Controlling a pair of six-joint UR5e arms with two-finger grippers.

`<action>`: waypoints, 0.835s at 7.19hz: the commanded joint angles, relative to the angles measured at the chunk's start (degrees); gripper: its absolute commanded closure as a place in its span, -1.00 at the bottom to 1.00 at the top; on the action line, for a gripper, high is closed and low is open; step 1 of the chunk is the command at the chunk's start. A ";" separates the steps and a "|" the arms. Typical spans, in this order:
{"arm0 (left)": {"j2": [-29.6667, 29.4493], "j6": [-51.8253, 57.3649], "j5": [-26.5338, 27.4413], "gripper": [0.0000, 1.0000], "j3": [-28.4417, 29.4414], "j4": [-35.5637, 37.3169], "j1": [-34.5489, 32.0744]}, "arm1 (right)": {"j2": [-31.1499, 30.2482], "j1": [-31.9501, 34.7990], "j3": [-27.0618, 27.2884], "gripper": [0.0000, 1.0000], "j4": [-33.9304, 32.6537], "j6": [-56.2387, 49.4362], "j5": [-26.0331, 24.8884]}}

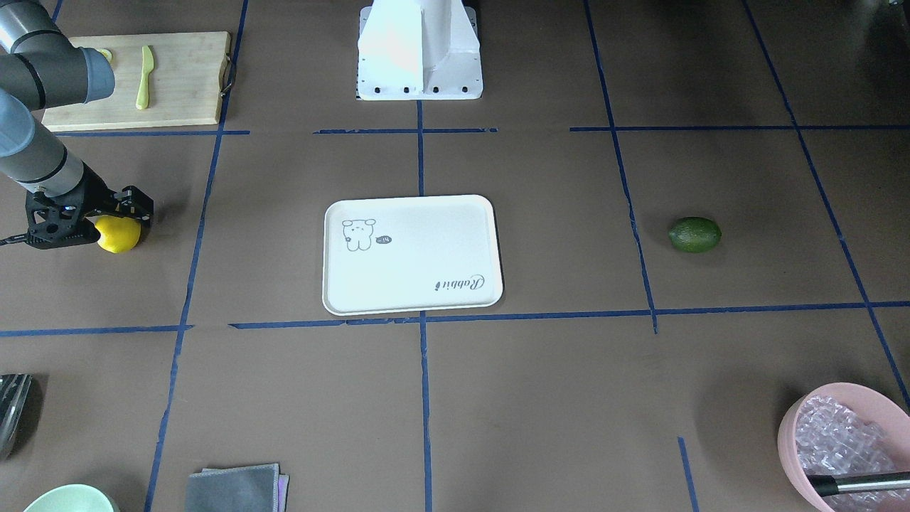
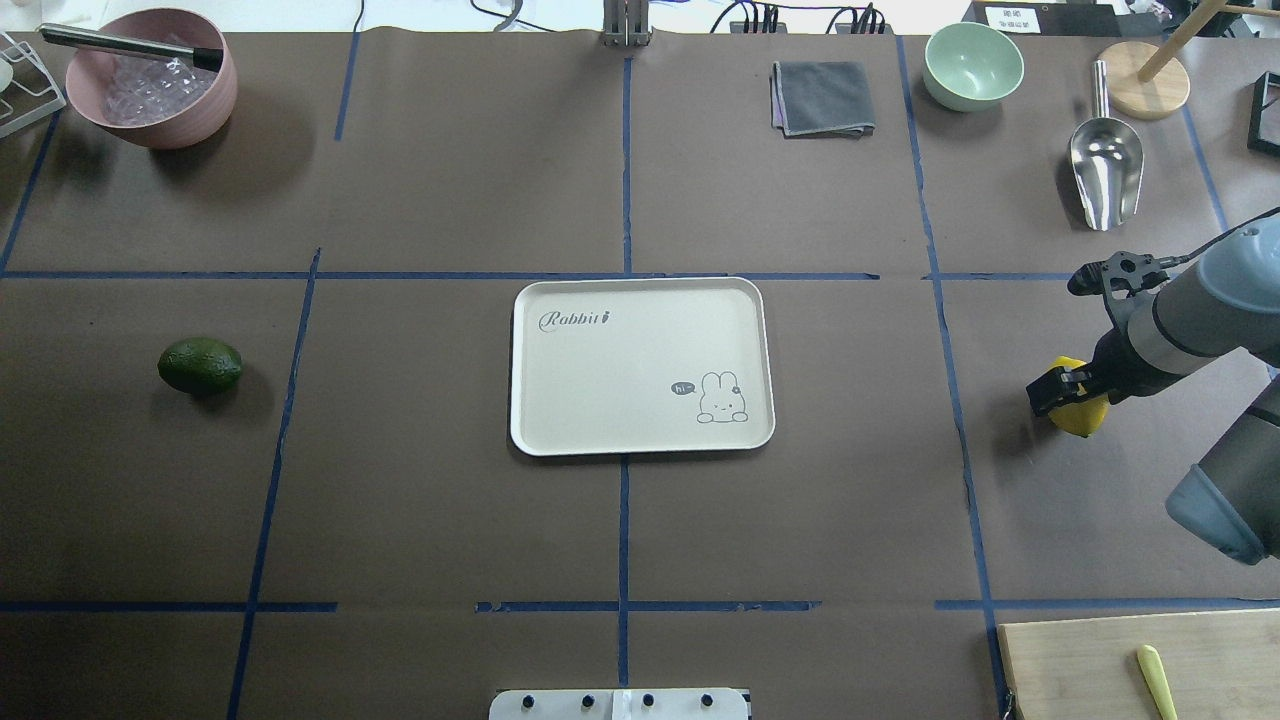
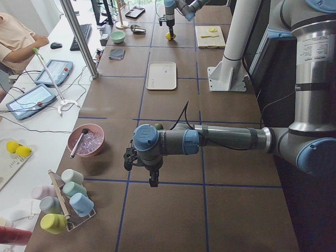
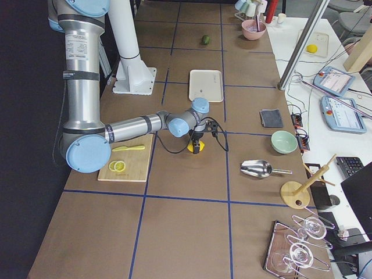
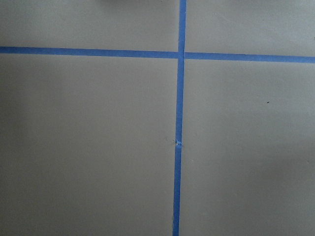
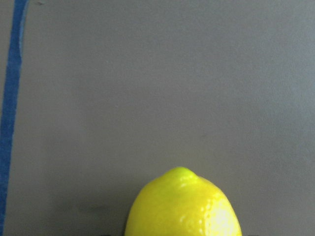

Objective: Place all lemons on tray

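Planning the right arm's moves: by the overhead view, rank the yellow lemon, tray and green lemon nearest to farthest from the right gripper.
From the right gripper:
1. yellow lemon, at its fingertips, view's right.
2. tray, centre.
3. green lemon, far left.

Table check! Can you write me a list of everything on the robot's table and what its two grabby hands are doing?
Surface: brown table with a grid of blue tape, nothing spilled.
Job's things: yellow lemon on the table under the right gripper; green lemon alone on the table; tray empty.
Clutter: cutting board with a small knife; pink bowl; green bowl; grey cloth; metal scoop.
Grippers: right gripper is down at the yellow lemon, grip unclear; left gripper hangs over bare table, open.
Cables: black cable along the left arm.
Surroundings: a person sits at a side desk with tablets.
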 commanded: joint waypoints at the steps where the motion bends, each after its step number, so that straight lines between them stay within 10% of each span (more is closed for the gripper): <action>1: 0.06 0.00 0.05 -1.00 -0.06 0.00 0.00 | 0.12 0.01 0.15 0.59 0.00 0.05 0.03; 2: 0.06 0.00 0.05 -1.00 -0.15 0.00 0.00 | 0.13 0.09 0.76 0.96 0.00 0.13 0.03; 6: 0.06 0.00 -0.04 -1.00 -0.15 0.00 0.00 | 13.35 -2.87 3.75 1.00 -2.53 15.11 0.56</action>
